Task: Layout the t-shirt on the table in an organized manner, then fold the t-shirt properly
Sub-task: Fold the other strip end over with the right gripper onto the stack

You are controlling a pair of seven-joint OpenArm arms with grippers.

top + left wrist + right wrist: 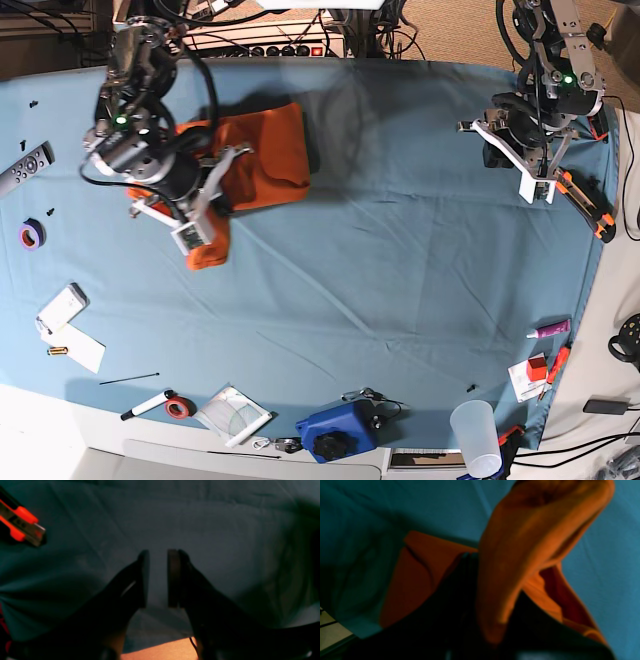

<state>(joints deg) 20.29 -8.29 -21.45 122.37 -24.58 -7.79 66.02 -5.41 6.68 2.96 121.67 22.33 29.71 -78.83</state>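
At ten o'clock on the surface, the t-shirt lies bunched, a fold pinched in the right hand; layout looks barely begun, folding remains. At two o'clock, the left hand hovers narrowly parted, empty.

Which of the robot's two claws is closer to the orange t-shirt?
The right. The right gripper is shut on the t-shirt, lifting a fold. The left gripper hangs nearly shut far across the table, holding nothing.
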